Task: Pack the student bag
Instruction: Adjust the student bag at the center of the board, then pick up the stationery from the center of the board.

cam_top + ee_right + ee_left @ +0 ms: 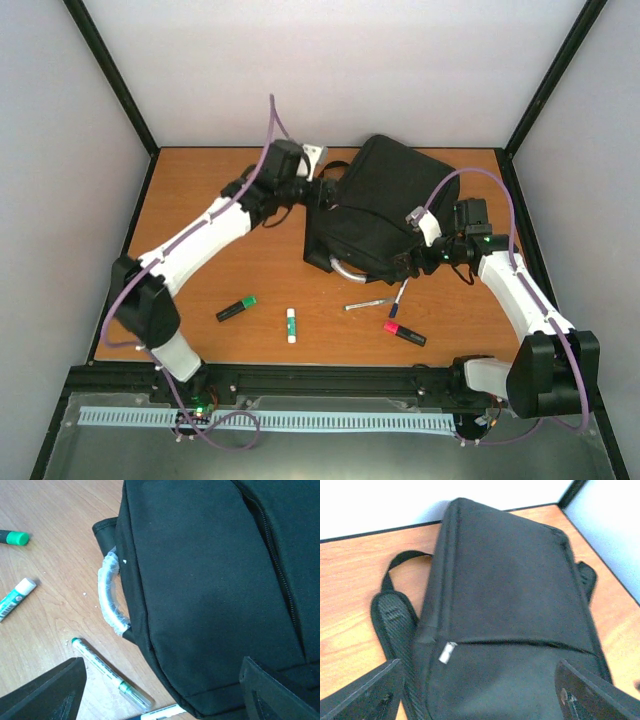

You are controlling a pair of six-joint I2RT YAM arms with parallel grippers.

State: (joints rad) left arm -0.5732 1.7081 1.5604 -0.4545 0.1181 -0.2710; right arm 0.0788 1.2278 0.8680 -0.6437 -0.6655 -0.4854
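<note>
Top view: the bag (378, 205) lies flat on the far middle of the desk (200, 190), angled, with the left hand (320, 188) at its far left corner and the right hand (403, 264) over its near right edge. Loose on the near desk are a green marker (236, 309), a glue stick (291, 324), two pens (385, 300) and a pink marker (404, 333).

Both wrist views show their fingers spread wide at the frame's lower corners, with nothing held and black fabric and some desk below. Whether either touches the cloth I cannot tell.

The bag looks soft and limp. The panels sag and crease, so it should fold instead of lifting as one piece, and it is likely light while unpacked. The smooth fabric offers little to pinch on the flat faces. The grey loop (111, 597) at the near left end seems the firmest hold. To open it, the zip pull (447, 652) is the place to grip, while the other hand pins the cloth.

Only the top view gives the loose items and both arms together. Only the left wrist view shows the zip pull and the padded strap (395, 617) trailing on the desk. Only the right wrist view shows the loop's crinkled wrap and a second zip seam (272, 555).
</note>
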